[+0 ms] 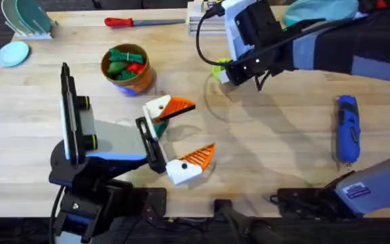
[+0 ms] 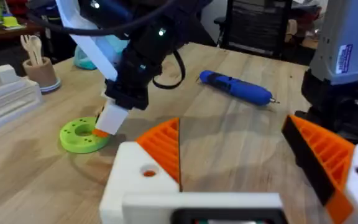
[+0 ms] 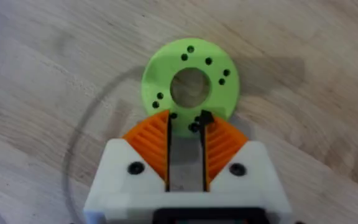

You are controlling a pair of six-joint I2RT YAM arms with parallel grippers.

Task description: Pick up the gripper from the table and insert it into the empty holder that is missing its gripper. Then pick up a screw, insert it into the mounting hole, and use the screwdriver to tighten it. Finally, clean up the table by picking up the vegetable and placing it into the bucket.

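- Label [image 2: 343, 57]: a white sticker with blue print sits on the right arm's upright link; the print is too small to read
- Right claw [image 3: 188, 121]: it hangs over the near rim of a flat green disc [image 3: 160, 74], toward the middle of the bench's far edge. A small dark piece shows at the tips, and whether the claw is open, closed or gripping it cannot be told
- Green disc: it lies flat on the bench [image 1: 276, 149]. It has a large centre hole and a ring of small holes, several with dark dots in them
- Left claw [image 1: 198, 129]: wide open and gripping nothing. Both white mounts carry orange ribbed wedges, and it sits in the middle of the bench, nearer the near edge
- Blue screwdriver [image 1: 346, 129]: it lies on its side close to the right edge, well apart from both claws, with its thin metal bit pointing toward the near edge
- Open room: bare wood runs between the left claw and the blue screwdriver, and also along the left edge
- Bucket [image 1: 137, 83]: it stands upright left of centre, toward the far edge, and holds a heap of green and red toy vegetables [image 1: 124, 61]
- Red-handled screwdriver [image 1: 144, 22]: it lies along the far edge, beyond the bucket
- Far left corner: a rack [image 1: 26, 17] holds upright plates, with a pale blue disc [image 1: 12, 53] just beside it
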